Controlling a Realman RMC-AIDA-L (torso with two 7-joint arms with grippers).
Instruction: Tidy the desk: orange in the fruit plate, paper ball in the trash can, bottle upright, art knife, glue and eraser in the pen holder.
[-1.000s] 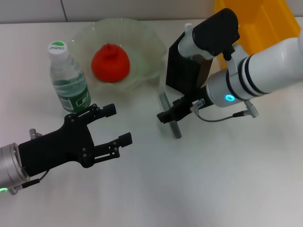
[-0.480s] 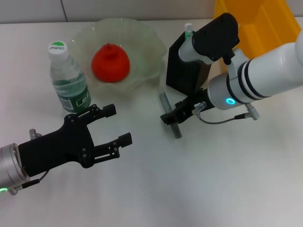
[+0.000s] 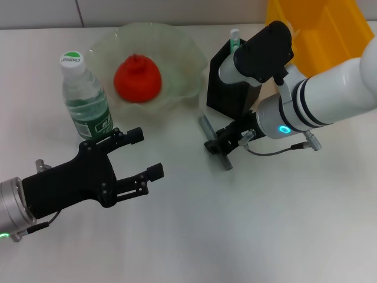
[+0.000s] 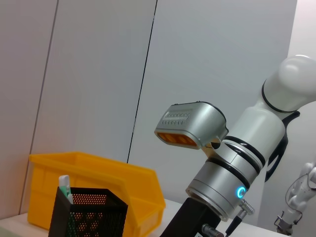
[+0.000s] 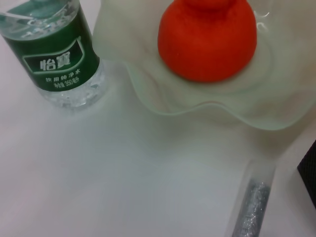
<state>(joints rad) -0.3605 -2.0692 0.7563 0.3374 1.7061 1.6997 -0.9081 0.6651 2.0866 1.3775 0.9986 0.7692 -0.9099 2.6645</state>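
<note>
The orange (image 3: pixel 137 78) lies in the pale fruit plate (image 3: pixel 177 42). Left of the plate, the bottle (image 3: pixel 85 97) stands upright. A grey art knife (image 3: pixel 207 127) lies flat on the table in front of the black mesh pen holder (image 3: pixel 225 88), and a glue stick tip (image 3: pixel 234 36) pokes out of that holder. My right gripper (image 3: pixel 222 141) is low over the knife, closing, with a finger on either side of it. My left gripper (image 3: pixel 144 154) hovers open at the near left, holding nothing. The right wrist view shows the knife (image 5: pixel 252 207), orange (image 5: pixel 207 37) and bottle (image 5: pixel 54 54). The paper ball and eraser are out of view.
A yellow trash can (image 3: pixel 321 26) stands at the back right behind the pen holder, and it also shows in the left wrist view (image 4: pixel 98 177) with the holder (image 4: pixel 86 212). Bare white table (image 3: pixel 235 236) spreads across the near side.
My right gripper has crept a little right and toward me along the knife. The left arm has not moved.
</note>
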